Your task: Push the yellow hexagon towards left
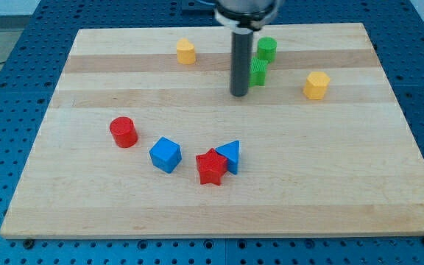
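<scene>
The tool, a bare rod tip [239,94] with no jaws and touching nothing, sits mid-table toward the far edge, left of the yellow hexagon [316,85] near the right edge, so it must circle right before pushing left.

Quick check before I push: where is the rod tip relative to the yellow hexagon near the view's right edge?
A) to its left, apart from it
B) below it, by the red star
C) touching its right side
A: my tip stands well to the view's left of the yellow hexagon, with bare board between them.
</scene>
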Controlling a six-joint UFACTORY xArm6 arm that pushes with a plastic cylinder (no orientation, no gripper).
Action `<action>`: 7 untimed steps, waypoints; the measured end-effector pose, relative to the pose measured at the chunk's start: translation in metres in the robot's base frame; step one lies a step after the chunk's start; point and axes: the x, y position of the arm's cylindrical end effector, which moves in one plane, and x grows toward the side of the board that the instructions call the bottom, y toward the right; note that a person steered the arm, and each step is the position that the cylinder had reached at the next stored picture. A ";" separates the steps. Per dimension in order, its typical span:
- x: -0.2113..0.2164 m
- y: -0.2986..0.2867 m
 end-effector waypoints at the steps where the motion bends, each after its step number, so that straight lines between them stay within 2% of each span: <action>1: -0.029 0.007; 2: -0.041 0.049; 3: -0.034 0.050; 4: 0.012 0.059; 6: 0.021 0.214; 7: -0.004 0.237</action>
